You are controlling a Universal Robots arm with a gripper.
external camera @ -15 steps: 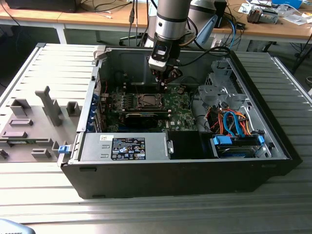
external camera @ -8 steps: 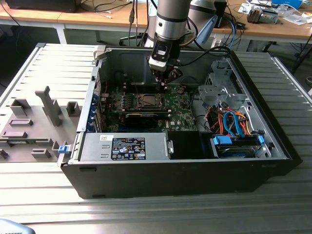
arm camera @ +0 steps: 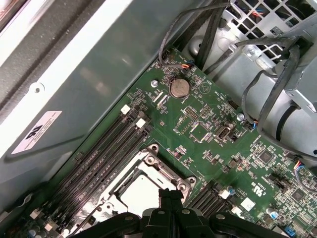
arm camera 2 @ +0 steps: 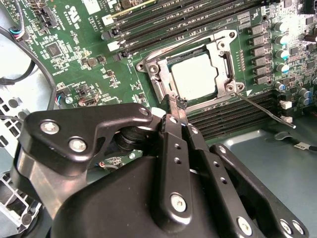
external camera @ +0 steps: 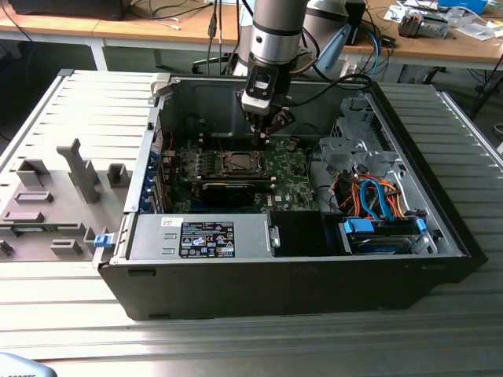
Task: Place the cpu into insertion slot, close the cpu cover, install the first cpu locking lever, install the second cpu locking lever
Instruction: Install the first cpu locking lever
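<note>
The cpu [arm camera 2: 195,77] lies flat in the insertion slot [arm camera 2: 148,67] on the green motherboard [arm camera 2: 74,29]. The silver cpu cover [arm camera 2: 224,62] is down around it, and the chip's grey top shows through its opening. One thin locking lever [arm camera 2: 265,108] sticks out from the socket's corner over the memory slots. My gripper [arm camera 2: 177,105] is shut with nothing between its black fingers, its tips at the socket's edge. In the first wrist view the gripper [arm camera: 170,196] hovers at the cover [arm camera: 171,174] beside the cpu [arm camera: 138,194]. In the exterior view the gripper [external camera: 265,137] hangs just to the exterior view's right of the socket [external camera: 236,162].
The open computer case [external camera: 299,267] stands on a slatted metal table [external camera: 78,118]. A drive cage [external camera: 354,145] and coloured cables [external camera: 377,196] fill its right side in the exterior view. Black cables [arm camera: 267,94] run close to the board. A grey fixture [external camera: 78,169] stands left of the case.
</note>
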